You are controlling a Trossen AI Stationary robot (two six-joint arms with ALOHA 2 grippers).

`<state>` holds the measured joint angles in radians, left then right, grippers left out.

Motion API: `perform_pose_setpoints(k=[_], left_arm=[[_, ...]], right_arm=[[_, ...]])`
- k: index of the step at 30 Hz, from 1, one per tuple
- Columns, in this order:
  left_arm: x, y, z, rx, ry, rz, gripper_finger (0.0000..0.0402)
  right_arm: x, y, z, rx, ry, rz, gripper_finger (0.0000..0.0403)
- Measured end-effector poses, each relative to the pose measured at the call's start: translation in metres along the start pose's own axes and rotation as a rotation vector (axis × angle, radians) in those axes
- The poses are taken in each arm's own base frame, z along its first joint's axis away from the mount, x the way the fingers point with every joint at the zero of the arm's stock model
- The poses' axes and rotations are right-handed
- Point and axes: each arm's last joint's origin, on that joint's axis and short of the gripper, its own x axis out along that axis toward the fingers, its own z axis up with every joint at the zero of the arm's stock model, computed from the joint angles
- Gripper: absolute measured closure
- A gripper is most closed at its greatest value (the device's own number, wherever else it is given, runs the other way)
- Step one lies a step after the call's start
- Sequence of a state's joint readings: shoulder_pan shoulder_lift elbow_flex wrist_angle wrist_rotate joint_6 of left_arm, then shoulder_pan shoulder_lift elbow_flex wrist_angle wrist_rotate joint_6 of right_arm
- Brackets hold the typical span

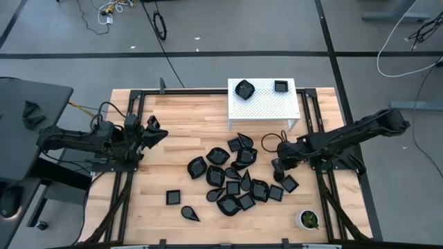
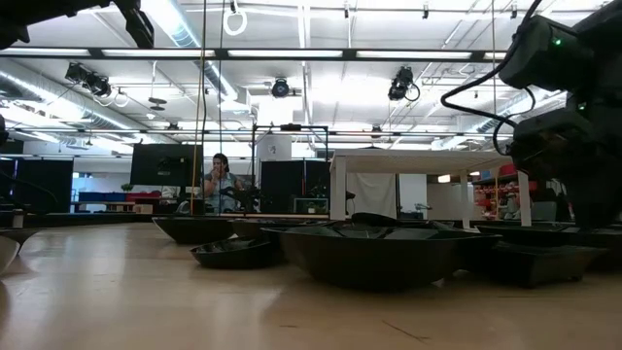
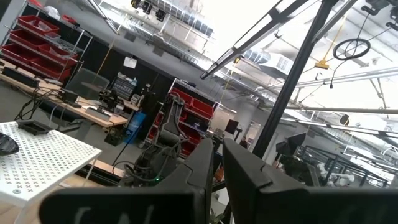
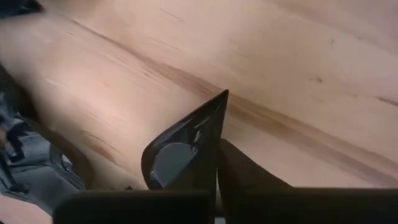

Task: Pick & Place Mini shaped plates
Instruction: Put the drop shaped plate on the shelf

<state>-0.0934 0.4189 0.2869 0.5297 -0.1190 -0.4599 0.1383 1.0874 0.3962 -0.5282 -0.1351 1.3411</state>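
Observation:
Many mini shaped plates (image 1: 232, 176), small glossy black dishes, lie in a loose pile on the wooden table (image 1: 180, 166); the low view shows them as dark bowls (image 2: 379, 248). Just right of the pile, my right gripper (image 1: 278, 167) points steeply down, shut on one pointed black plate (image 4: 180, 149). Two more plates (image 1: 243, 88) rest on a white perforated stand (image 1: 266, 107) at the far side. At the table's left edge my left gripper (image 1: 154, 131) is raised and slightly open, holding nothing. My right gripper pinches the pointed plate between its two fingers (image 4: 249, 177), gripping the wall near the wide end (image 4: 208, 171). The fingers slant steeply down from above. The plate stands on edge in the hold, its tip (image 4: 224, 96) pointing away from the gripper. Whether it touches the table, I cannot tell.
Two single plates (image 1: 173, 197) (image 1: 190, 213) lie apart from the pile toward the near left. A small white cup with green contents (image 1: 308, 219) stands at the near right corner. Black frame rails (image 1: 131, 104) run along the table's sides. A person (image 2: 220, 180) sits in the room beyond.

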Motion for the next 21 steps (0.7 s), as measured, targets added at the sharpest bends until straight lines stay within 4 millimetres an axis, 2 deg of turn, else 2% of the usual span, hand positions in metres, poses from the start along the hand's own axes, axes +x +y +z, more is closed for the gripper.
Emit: perform_pose_setpoints(k=[3,7,11,14,17,21], left_arm=[[0.000,0.000,0.000,0.000,0.000,0.000,0.0360],[0.000,0.000,0.000,0.000,0.000,0.000,0.0360],[0.000,0.000,0.000,0.000,0.000,0.000,0.0360],[0.000,0.000,0.000,0.000,0.000,0.000,0.0360],[0.000,0.000,0.000,0.000,0.000,0.000,0.0360],[0.000,0.000,0.000,0.000,0.000,0.000,0.0360]], right_arm=[[-0.007,0.003,0.004,0.015,-0.041,0.019,0.0390],[-0.031,0.020,0.017,-0.024,-0.113,0.125,0.0397],[-0.073,0.043,0.040,-0.103,-0.241,0.257,0.0398],[-0.108,0.053,0.061,-0.172,-0.357,0.283,0.0398],[-0.137,0.052,0.087,-0.228,-0.467,0.239,0.0400],[-0.161,0.035,0.128,-0.263,-0.567,0.123,0.0401]])
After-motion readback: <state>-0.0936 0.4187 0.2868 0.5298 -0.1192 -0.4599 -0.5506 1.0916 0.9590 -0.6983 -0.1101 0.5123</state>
